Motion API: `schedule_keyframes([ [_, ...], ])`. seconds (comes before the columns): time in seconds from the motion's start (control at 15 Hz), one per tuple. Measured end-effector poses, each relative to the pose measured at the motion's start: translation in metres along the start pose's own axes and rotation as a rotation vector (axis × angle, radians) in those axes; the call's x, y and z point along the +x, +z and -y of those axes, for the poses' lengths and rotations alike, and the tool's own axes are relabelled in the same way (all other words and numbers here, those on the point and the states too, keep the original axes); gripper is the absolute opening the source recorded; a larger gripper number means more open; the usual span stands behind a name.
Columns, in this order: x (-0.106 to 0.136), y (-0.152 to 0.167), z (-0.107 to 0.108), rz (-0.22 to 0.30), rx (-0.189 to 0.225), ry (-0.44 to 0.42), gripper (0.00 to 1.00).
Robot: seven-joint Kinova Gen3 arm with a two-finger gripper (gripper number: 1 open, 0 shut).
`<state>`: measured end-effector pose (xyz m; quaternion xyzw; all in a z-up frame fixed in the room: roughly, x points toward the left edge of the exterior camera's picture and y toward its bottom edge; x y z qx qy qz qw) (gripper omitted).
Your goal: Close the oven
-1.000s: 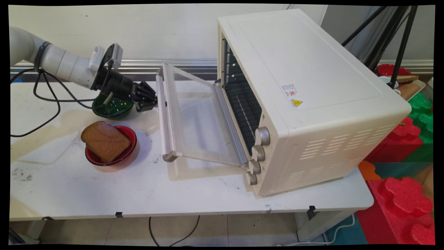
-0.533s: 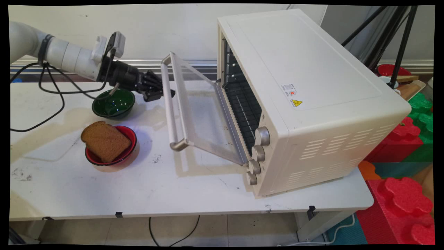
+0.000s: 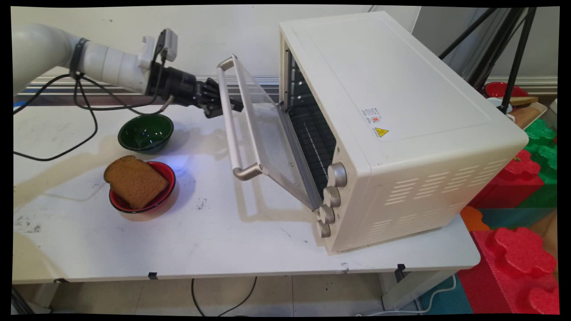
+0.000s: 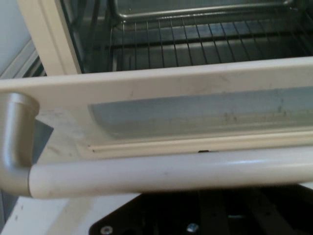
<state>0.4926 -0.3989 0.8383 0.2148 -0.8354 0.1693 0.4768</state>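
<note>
While the white table (image 3: 250, 249) carries most of what shows, its top is scuffed and stained, with dark specks near the middle and a pale brownish patch spreading from the left side. A cream toaster oven (image 3: 401, 111) stands on the right half of the table, its glass door (image 3: 267, 133) hanging partly open and tilted, hinged along the bottom. The door's long pale handle (image 3: 232, 120) runs along its free edge. The black gripper (image 3: 221, 101) is up against the upper part of that handle, touching it or nearly so; the handle crosses in front of the fingers, and they are pressed together. From the hand view the handle (image 4: 166, 171) fills the frame just above the gripper's linkage, with the door's glass (image 4: 195, 112) behind it and the wire rack (image 4: 195, 44) inside the oven beyond.

To the left of the door, a green bowl (image 3: 146, 132) sits on the table below the arm, and nearer the front a red bowl (image 3: 166, 176) holds a slice of brown bread (image 3: 134, 180) that leans over its rim. Four metal knobs (image 3: 332, 196) line the oven's front edge. Black cables (image 3: 84, 111) hang from the arm. Behind the table is a plain pale wall (image 3: 134, 35); at the right stand black tripod legs (image 3: 513, 49), and red and green foam blocks (image 3: 522, 258) are stacked on the floor.
</note>
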Motion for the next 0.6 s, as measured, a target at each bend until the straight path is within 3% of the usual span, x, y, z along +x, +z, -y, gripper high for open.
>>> schedule_keyframes([
  [0.6, 0.013, 0.033, 0.013, -0.029, 0.006, 0.003, 0.0],
])
